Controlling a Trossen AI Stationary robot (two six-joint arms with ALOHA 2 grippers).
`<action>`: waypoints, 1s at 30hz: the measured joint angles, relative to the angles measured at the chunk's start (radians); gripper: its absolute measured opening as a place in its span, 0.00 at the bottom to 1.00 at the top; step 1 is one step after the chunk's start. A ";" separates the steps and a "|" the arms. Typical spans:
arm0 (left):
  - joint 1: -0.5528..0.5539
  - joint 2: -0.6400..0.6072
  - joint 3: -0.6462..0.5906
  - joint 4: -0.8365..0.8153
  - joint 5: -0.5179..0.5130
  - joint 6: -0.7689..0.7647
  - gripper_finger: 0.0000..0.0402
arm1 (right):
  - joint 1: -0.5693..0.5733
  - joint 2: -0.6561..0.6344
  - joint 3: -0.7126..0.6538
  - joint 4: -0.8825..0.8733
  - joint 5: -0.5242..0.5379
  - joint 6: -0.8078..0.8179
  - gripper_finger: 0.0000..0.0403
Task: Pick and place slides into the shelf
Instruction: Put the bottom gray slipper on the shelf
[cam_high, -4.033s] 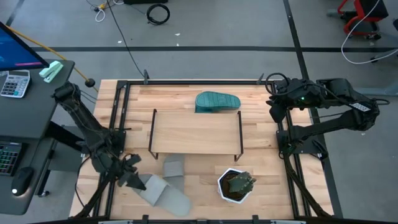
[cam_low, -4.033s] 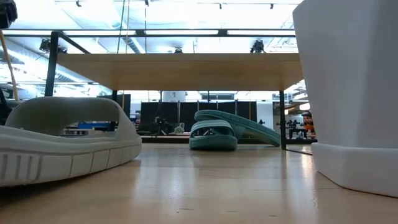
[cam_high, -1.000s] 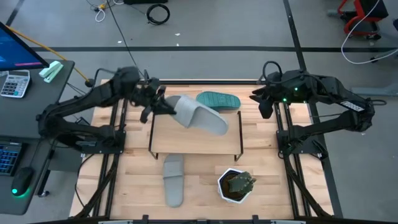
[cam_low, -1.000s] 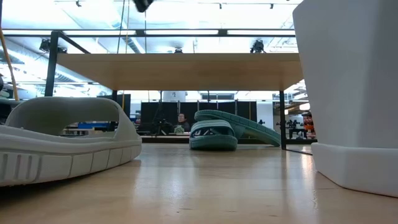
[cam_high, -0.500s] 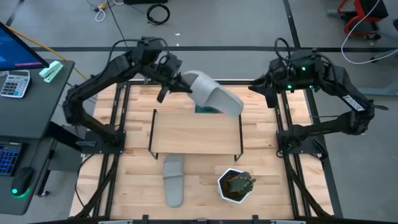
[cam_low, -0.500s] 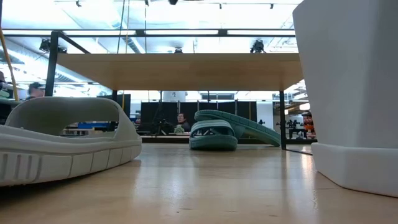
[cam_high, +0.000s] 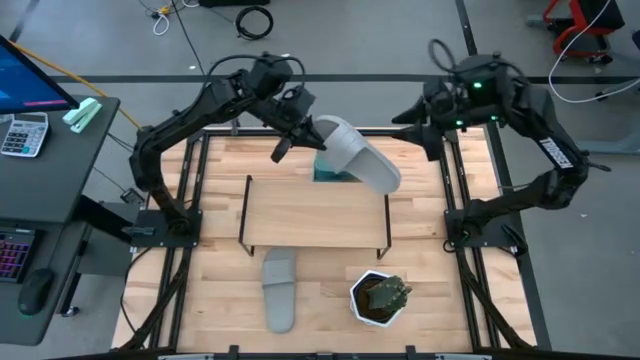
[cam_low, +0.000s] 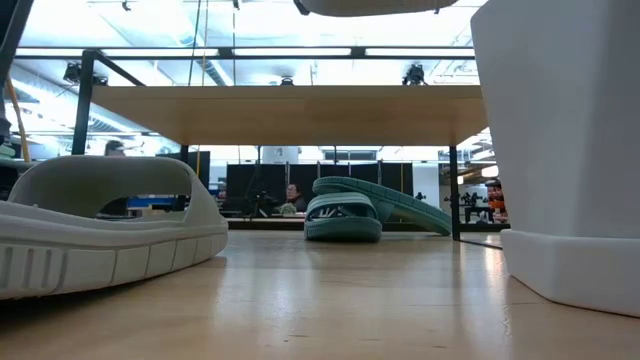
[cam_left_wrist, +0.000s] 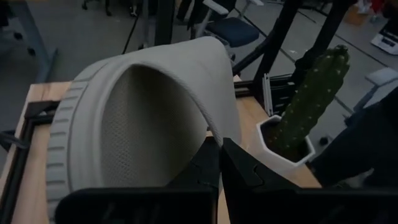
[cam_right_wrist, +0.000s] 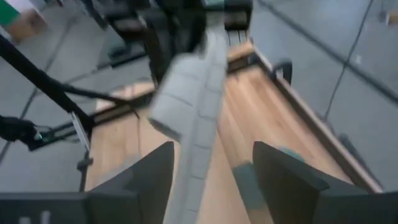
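Fingers (cam_left_wrist: 249, 177) of the left gripper (cam_high: 297, 128): clamped tight on the strap edge of a light grey slide (cam_high: 357, 157), carried in the air over the far edge of the shelf (cam_high: 315, 213) and over a teal slide (cam_high: 325, 173) lying on the tabletop (cam_high: 420, 255) behind that shelf. Fingers (cam_right_wrist: 287, 180) of the right gripper (cam_high: 415, 128): spread wide, holding nothing, aimed at the carried slide from the far right corner. Second grey slide (cam_high: 279, 289): flat on the tabletop in front of the shelf, well to the left of the white plant pot (cam_high: 379, 297). Step in hand, by judgement: a mid-air handover, or a steadying of the slide before placement. To do it well: hold the left grip firm until the right fingers straddle the sole edge squarely; approach along the sole's thin side, as the right wrist view presents it, not across the wide strap; close only once both pads are past the rim; release the left grip only after the right grip is set. Keep the slide high enough to clear the shelf board and its wire legs. Orientation: long axis diagonal in the high view, running from the gripped end at far left toward the near right; sole tilted, with the strap hollow facing back toward the left wrist. Free end hangs lower and unsupported, so expect some flex in the rubbery body. Before lowering, turn the long axis front to back across the board, to leave room for the other slides.
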 joint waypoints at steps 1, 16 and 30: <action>-0.001 0.004 0.005 0.003 -0.003 0.011 0.02 | -0.004 0.012 0.001 -0.017 -0.001 0.000 0.58; -0.007 0.009 0.007 0.047 -0.108 0.108 0.02 | -0.002 0.114 0.001 -0.064 -0.158 0.027 0.60; -0.022 0.008 0.006 0.109 -0.108 0.129 0.02 | -0.002 0.151 0.001 -0.071 -0.148 0.017 0.60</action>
